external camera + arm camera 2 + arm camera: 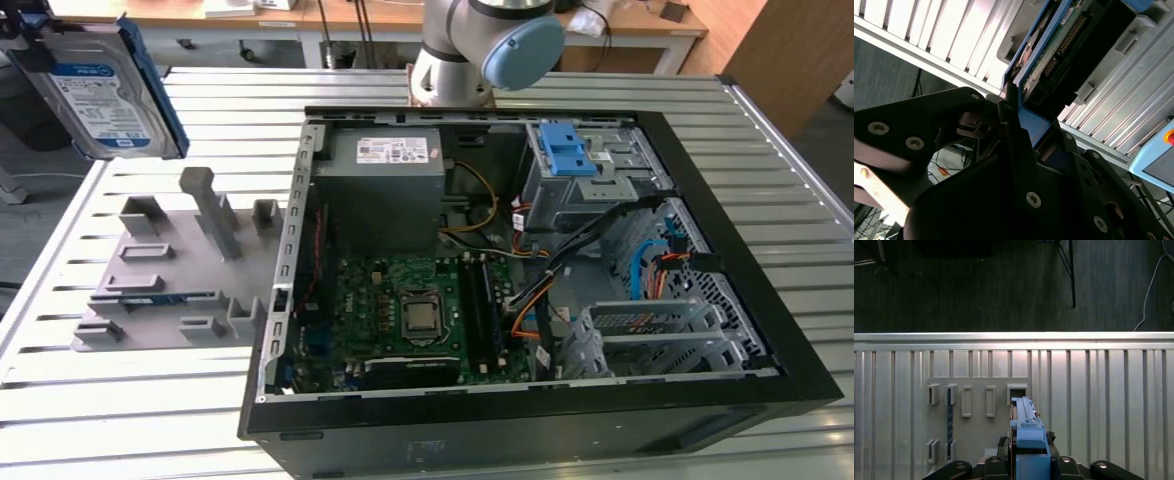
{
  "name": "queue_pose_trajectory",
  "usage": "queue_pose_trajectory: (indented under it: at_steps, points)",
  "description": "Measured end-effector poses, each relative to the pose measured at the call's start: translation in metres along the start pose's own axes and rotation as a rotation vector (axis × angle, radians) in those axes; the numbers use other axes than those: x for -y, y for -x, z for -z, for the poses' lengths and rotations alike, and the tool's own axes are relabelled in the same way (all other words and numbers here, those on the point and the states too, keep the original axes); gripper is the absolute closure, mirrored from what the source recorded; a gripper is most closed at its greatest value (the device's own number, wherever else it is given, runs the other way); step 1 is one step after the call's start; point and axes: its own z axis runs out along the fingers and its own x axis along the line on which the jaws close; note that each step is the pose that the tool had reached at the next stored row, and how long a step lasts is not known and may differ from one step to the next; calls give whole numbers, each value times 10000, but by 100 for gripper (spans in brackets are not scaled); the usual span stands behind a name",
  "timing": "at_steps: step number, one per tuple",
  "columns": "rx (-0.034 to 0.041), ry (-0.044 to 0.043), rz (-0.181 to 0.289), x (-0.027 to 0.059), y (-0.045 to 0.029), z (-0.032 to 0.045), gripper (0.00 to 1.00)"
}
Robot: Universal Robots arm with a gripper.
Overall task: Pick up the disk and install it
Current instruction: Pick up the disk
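Note:
The disk hangs in the air above the far corner of the table on the exterior view's left, upright, showing its white-and-blue label and blue rails. My gripper is shut on it. In the first wrist view the disk appears edge-on, its blue rail towards the camera, above the grey fixture plate. In the second wrist view the disk's connector edge sticks out past the black fingers.
The open computer case lies on the slatted table, with a grey power-supply box, a motherboard and a drive cage with blue latch tabs. The arm's base stands behind the case. The grey fixture plate has upright posts.

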Motion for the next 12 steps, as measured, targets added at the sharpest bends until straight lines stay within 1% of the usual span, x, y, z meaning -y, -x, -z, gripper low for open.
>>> queue_pose_trajectory:
  at_steps: [12]
  points:
    - [0, 0, 0, -4, 1, 67, 64]
